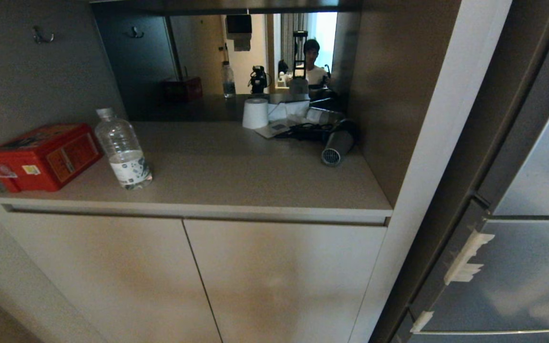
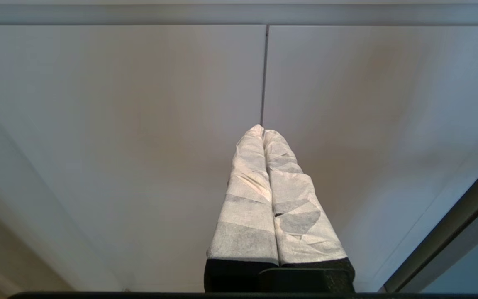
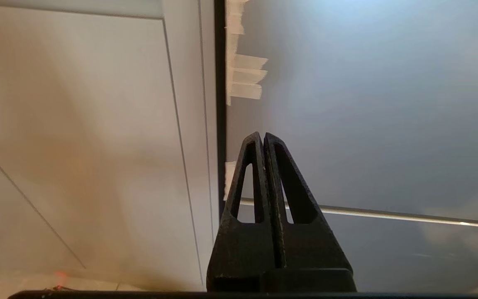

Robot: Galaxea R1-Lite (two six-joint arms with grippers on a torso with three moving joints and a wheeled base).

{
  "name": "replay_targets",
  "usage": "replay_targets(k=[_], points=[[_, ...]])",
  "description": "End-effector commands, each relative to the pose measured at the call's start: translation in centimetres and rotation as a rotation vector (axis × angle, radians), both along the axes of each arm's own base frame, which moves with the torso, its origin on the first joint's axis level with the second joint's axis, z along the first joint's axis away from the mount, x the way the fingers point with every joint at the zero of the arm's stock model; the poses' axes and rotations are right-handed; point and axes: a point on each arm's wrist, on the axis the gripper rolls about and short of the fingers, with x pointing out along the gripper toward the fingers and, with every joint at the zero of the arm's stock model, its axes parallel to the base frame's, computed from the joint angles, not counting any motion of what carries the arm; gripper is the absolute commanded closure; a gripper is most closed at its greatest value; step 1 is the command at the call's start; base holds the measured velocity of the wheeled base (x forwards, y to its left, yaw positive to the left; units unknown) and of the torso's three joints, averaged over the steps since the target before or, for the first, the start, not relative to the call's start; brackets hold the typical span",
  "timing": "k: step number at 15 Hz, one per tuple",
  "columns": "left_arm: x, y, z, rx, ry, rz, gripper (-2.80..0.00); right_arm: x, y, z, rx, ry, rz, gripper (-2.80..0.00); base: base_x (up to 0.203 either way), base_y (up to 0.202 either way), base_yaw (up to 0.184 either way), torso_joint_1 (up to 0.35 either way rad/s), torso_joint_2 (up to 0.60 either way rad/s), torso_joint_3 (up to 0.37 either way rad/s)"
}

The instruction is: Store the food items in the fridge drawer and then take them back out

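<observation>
Both grippers, left (image 2: 263,129) and right (image 3: 262,136), had fingers pressed together, empty, before cabinet doors (image 1: 274,281). On the shelf (image 1: 236,176) stood a part-filled bottle (image 1: 123,150) beside a closed red tin (image 1: 41,156).

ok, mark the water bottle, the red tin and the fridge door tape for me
water bottle (image 1: 123,152), head view, on the clear body above the label.
red tin (image 1: 41,155), head view, on the front face.
fridge door tape (image 1: 466,259), head view, on the upper white strip at the door edge.

Probably a home kitchen: beige cabinet doors (image 1: 184,281) beside a silver-grey fridge (image 1: 532,267).
</observation>
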Motion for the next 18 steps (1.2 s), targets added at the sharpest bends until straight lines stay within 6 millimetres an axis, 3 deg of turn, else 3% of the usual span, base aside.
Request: replay_targets(k=[1, 4, 18], points=[[0.08, 0.00, -0.29, 0.000, 0.010, 0.000, 0.00, 0.01, 0.00, 0.00, -0.001, 0.001, 0.001, 0.00, 0.000, 0.000, 0.000, 0.000, 0.00, 0.000], [0.08, 0.00, -0.29, 0.000, 0.010, 0.000, 0.00, 0.01, 0.00, 0.00, -0.002, 0.001, 0.001, 0.00, 0.002, 0.007, -0.073, 0.001, 0.00, 0.001], [0.08, 0.00, -0.29, 0.004, 0.010, -0.001, 0.00, 0.01, 0.00, 0.00, 0.000, 0.001, 0.001, 0.00, 0.000, 0.009, -0.174, 0.003, 0.00, 0.002]])
